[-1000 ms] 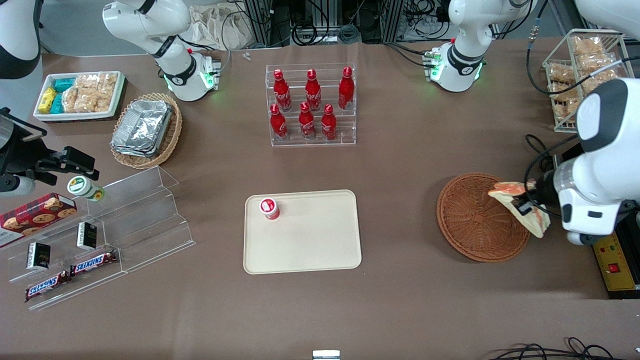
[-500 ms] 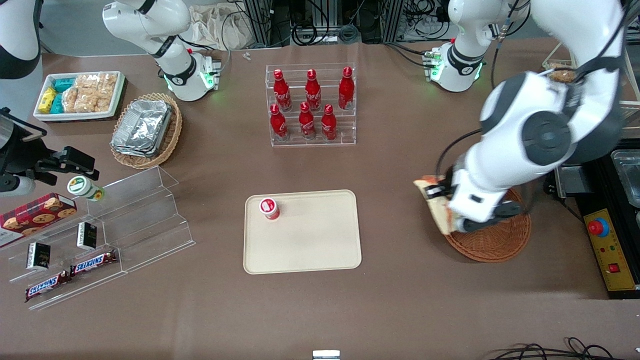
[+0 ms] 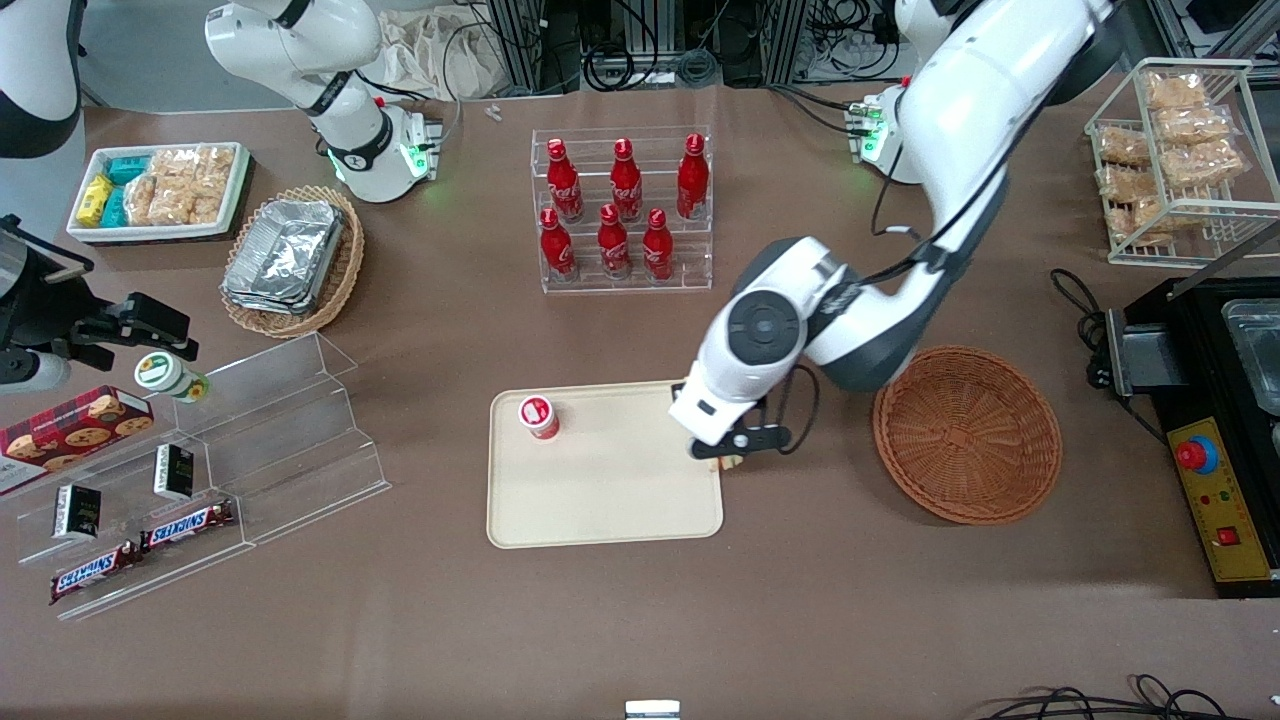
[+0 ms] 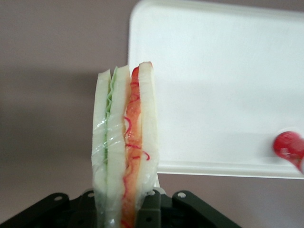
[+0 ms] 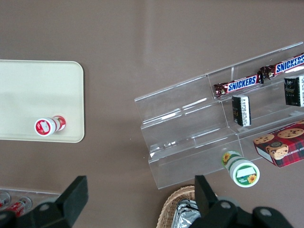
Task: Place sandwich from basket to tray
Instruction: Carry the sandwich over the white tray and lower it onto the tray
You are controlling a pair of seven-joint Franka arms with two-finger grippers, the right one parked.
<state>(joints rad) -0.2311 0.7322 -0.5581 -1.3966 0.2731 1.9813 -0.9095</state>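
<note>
Clamped between the fingers of the left gripper [image 4: 126, 213], the sandwich [image 4: 124, 142] is held on edge above the tray [image 3: 600, 490], at the tray edge nearest the basket [image 3: 967, 434], which lies toward the working arm's end of the brown tabletop [image 3: 800, 600]. A red-capped small bottle [image 3: 538, 416] is seen on the tray. A rack of red bottles [image 3: 622, 210] stands farther from the front camera, toward the table edge where cables are seen
</note>
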